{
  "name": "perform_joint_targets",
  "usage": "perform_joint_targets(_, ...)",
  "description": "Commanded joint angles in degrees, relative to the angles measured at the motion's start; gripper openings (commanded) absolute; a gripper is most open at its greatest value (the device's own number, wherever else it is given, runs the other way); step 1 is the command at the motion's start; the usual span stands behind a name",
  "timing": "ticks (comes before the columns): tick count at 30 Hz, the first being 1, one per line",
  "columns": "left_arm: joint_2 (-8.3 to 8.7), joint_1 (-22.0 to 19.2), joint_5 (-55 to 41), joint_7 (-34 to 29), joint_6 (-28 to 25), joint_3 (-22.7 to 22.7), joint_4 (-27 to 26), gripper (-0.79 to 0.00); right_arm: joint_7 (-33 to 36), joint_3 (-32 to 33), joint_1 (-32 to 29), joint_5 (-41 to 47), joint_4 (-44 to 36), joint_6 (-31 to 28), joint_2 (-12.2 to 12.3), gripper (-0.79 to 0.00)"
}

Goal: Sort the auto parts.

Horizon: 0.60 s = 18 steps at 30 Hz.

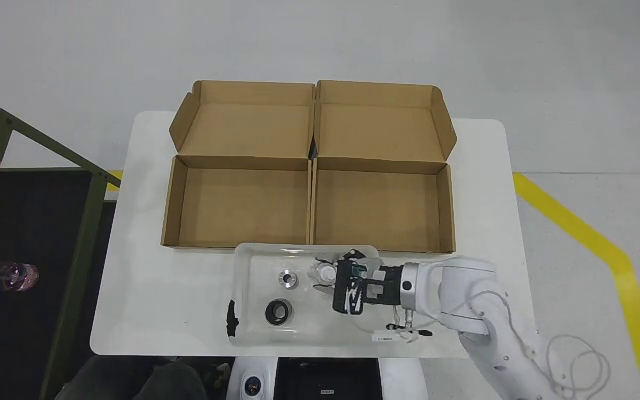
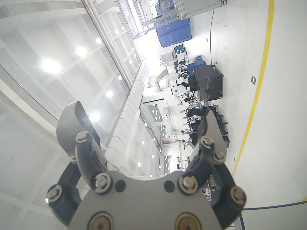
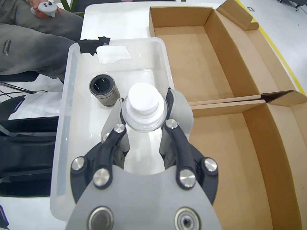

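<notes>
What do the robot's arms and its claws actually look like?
The right arm is smooth white with rounded joints, and a thin pale cable loops beside it. The right gripper and left gripper each have a grey metal plate, black linkages with silver screws, and two pale grey fingers.
</notes>
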Motion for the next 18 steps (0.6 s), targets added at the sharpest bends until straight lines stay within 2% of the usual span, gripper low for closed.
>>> perform_joint_targets(1,0.00,0.0,0.0,0.0,0.0,0.0,0.0,0.000,-0.5,1.0,0.1,0.7,-0.6,-0.2,0.2,-0.785)
perform_joint_targets(18,0.00,0.0,0.0,0.0,0.0,0.0,0.0,0.000,-3.3,5.4,2.8,5.1,-0.4,2.9,0.9,-0.785)
